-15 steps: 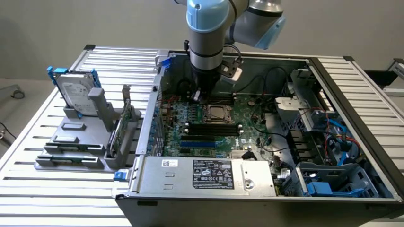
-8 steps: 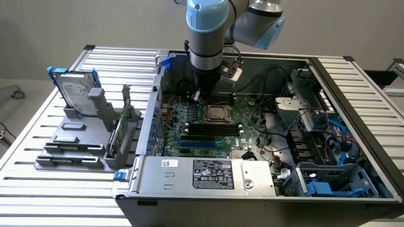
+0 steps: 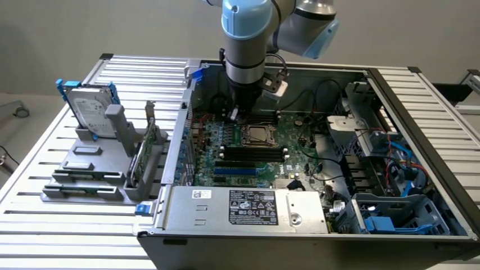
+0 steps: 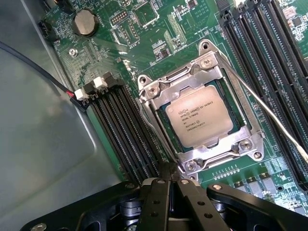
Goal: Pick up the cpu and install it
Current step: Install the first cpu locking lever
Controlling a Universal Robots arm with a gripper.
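The arm reaches straight down into the open computer case (image 3: 420,185), its gripper (image 4: 168,180) empty with jaws pressed together, just beside the socket (image 4: 199,120) where the cpu (image 4: 202,118) sits.

Silver-grey tubular arm (image 3: 244,50) with pale blue joint caps (black cable alongside) and a black, screw-studded gripper (image 4: 168,185).

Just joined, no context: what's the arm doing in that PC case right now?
One robot arm is reaching into the open computer case, over the motherboard. The cpu already sits in its socket frame between the memory slots. The gripper is shut, holds nothing, and hangs right at the socket's edge. A hard drive with blue brackets stands in a holder outside the case.
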